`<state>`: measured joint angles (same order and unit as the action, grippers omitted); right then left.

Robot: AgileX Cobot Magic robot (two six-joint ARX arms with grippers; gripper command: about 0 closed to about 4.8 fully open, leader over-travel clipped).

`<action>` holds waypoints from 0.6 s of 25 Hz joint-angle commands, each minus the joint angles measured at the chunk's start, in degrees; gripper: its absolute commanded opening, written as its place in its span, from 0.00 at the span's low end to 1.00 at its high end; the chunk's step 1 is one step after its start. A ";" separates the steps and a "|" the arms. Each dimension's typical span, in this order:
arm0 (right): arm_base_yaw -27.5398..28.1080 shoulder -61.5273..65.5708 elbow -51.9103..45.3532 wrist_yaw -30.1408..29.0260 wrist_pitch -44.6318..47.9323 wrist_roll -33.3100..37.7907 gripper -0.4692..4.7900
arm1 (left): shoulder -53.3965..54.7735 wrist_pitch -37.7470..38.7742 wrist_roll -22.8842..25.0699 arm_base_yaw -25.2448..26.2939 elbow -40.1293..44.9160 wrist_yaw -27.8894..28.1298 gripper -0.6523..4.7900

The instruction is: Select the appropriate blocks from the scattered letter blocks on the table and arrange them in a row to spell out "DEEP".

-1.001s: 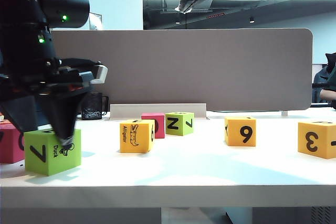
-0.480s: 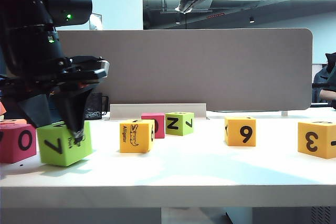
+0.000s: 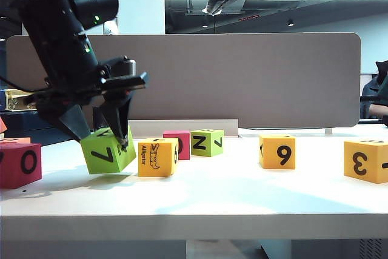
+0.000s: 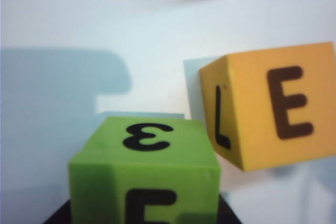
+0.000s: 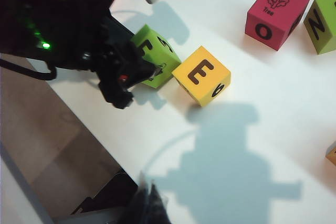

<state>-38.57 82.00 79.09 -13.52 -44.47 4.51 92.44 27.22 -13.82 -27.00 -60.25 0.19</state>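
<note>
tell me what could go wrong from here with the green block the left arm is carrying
The left claw holds the lime green block tilted, one lower corner near the table, so it may land crooked or roll onto another face.

The yellow alligator block sits close beside it; a bump could knock that block's E top out of line.

The right claw hangs high above, so it could not steady anything.

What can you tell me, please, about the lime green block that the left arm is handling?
The lime green block is a matte, foam-looking cube with black print: a 7 on its front, a 3 and an E in the left wrist view. The left gripper holds it between its fingers, tilted and lifted off the table. It hangs close beside the yellow alligator block, whose top shows an E.
</note>
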 commanded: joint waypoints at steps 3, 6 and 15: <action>-0.07 -0.13 0.31 -0.11 -0.35 -0.11 0.09 | 2.29 1.05 -0.92 0.13 -4.11 0.72 0.60; -0.07 -0.13 0.31 -0.11 -0.35 -0.11 0.09 | 2.36 1.42 -1.44 0.83 -4.83 1.18 0.60; -0.09 -0.13 0.31 -0.11 -0.28 -0.11 0.09 | 2.69 1.77 -2.89 2.86 -4.83 -0.44 0.60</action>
<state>-38.59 82.00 79.09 -13.52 -45.10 4.51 95.24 29.34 -16.21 -24.12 -64.90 0.05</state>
